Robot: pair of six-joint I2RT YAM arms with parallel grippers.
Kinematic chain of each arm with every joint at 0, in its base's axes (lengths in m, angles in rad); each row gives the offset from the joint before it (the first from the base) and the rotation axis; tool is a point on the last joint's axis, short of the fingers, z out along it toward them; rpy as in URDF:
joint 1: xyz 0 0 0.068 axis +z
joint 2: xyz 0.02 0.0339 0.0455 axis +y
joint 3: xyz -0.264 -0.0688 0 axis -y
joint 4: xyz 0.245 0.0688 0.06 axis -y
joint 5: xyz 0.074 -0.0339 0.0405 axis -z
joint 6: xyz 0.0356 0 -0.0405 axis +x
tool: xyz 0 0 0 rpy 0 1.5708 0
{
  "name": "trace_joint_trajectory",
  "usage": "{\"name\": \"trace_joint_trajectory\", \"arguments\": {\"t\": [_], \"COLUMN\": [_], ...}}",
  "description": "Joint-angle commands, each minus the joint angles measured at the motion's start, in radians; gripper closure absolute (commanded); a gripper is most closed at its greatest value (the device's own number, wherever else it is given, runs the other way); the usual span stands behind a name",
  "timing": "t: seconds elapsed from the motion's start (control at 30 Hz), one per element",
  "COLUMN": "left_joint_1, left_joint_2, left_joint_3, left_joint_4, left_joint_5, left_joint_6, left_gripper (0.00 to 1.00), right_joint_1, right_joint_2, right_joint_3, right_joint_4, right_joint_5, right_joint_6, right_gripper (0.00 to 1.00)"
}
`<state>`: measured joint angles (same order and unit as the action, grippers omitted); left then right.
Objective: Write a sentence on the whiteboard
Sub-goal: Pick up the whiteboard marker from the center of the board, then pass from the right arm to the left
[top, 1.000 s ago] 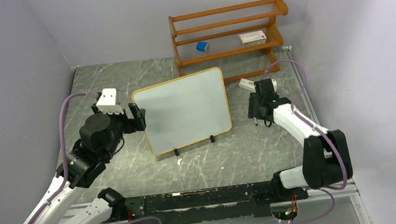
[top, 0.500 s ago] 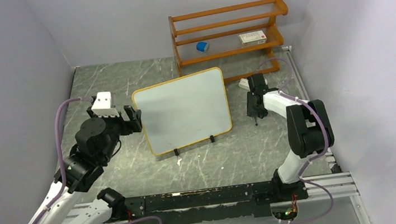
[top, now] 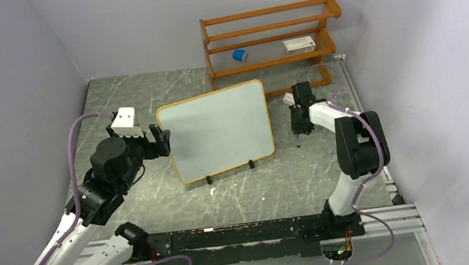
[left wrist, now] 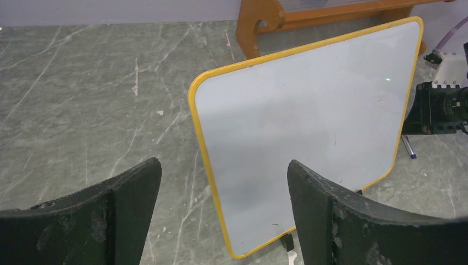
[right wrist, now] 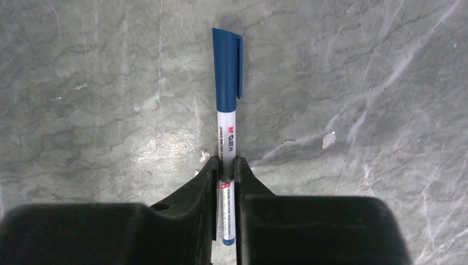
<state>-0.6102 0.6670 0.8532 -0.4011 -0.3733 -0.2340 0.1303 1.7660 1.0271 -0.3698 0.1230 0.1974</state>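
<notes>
The whiteboard [top: 218, 131] [left wrist: 309, 127] stands on its two black feet mid-table, tilted back. Its face is blank and no sentence shows on it. My left gripper [top: 163, 140] [left wrist: 223, 171] hovers open at the board's left edge, one finger on each side of the yellow frame in its wrist view, touching nothing. To the right of the board, my right gripper [top: 297, 129] [right wrist: 226, 163] points down at the table and is shut on a white marker with a blue cap [right wrist: 226, 88]. The capped marker lies along the table surface, its cap pointing away from the fingers.
An orange wooden rack [top: 271, 38] stands at the back, holding a small blue object [top: 240, 55] and a white box [top: 299, 45]. A white item [top: 289, 99] lies just behind the right gripper. Grey walls close in on both sides.
The right gripper's jaws have closed on the marker, and that arm has swung in toward the board's right side. The left arm has barely shifted and stays open.
</notes>
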Motion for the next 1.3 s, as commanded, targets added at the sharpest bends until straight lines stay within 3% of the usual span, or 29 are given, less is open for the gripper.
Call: {"name": "trace_joint_trajectory", "arguments": {"t": [0.0, 0.2, 0.5, 0.93, 1.27], "left_joint_1": [0.013, 0.019, 0.021, 0.021, 0.021], "left_joint_2": [0.009, 0.03, 0.088, 0.21, 0.271], "left_joint_3": [-0.014, -0.017, 0.017, 0.108, 0.12], "left_joint_4": [0.049, 0.065, 0.098, 0.148, 0.198], "left_joint_5": [0.057, 0.131, 0.284, 0.516, 0.602], "left_joint_6": [0.021, 0.031, 0.019, -0.112, -0.197], "left_gripper": [0.13, 0.12, 0.12, 0.13, 0.14], "right_joint_1": [-0.011, 0.014, 0.054, 0.297, 0.402], "right_joint_2": [0.055, -0.045, -0.294, -0.573, -0.684], "right_joint_3": [-0.022, -0.048, -0.105, -0.036, 0.03], "right_joint_4": [-0.047, -0.031, -0.036, -0.154, -0.189], "right_joint_5": [0.011, 0.05, 0.083, 0.125, -0.044], "right_joint_6": [-0.024, -0.019, 0.004, -0.019, -0.111], "right_gripper": [0.91, 0.99, 1.0, 1.0, 1.0]}}
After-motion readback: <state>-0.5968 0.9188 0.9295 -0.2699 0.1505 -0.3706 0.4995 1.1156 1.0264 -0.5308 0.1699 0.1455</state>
